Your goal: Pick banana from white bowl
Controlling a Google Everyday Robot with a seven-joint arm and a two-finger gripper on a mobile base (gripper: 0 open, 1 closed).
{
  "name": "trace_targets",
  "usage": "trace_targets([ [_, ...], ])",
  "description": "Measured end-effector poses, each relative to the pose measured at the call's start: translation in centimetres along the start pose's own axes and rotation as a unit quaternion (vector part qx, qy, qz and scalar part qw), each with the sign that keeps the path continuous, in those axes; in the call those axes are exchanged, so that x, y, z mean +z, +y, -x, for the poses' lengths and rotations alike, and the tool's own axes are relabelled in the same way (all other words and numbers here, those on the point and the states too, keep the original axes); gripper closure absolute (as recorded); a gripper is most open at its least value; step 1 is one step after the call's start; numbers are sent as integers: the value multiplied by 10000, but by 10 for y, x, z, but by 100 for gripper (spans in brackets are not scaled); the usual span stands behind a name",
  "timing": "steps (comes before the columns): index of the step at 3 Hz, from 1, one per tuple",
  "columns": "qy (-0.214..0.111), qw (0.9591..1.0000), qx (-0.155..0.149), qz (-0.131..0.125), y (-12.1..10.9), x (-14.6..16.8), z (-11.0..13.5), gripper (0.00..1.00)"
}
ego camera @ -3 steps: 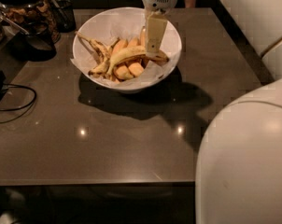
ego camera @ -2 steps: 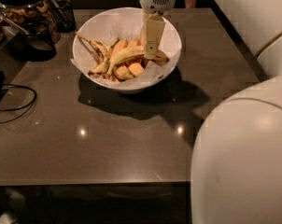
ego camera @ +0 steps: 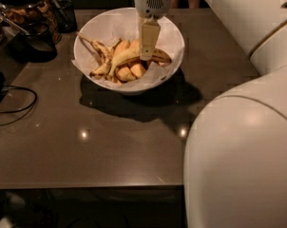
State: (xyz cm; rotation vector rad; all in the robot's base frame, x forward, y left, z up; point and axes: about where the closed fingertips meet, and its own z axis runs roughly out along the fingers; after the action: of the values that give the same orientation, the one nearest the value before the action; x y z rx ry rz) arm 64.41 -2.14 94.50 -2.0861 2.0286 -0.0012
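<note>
Your gripper (ego camera: 148, 57) hung just above the banana (ego camera: 126, 56) inside the white bowl (ego camera: 175, 31). Its casing looked like smooth cream plastic, with a grey perforated grille (ego camera: 155, 4) higher up. The banana's skin was matt, pale yellow with brown speckles, and dark at one end. You had a bowl with a smooth white wall, lined with crinkled matt paper (ego camera: 156, 73). The table (ego camera: 86, 151) under it was dark, smooth and half-glossy, throwing back small spots of light. Your arm's shell (ego camera: 238, 165) was glossy white plastic. At the back left, the jar (ego camera: 27, 8) looked like dark glass, and the cable (ego camera: 21, 104) was matt black.
</note>
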Motion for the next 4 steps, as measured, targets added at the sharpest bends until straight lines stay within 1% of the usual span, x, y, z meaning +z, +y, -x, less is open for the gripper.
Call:
trace_targets([
  [1, -16, 10000, -42, 49, 1, 4, 4, 29],
  [4, -214, 9994, -80, 259, 9, 20, 9, 31],
])
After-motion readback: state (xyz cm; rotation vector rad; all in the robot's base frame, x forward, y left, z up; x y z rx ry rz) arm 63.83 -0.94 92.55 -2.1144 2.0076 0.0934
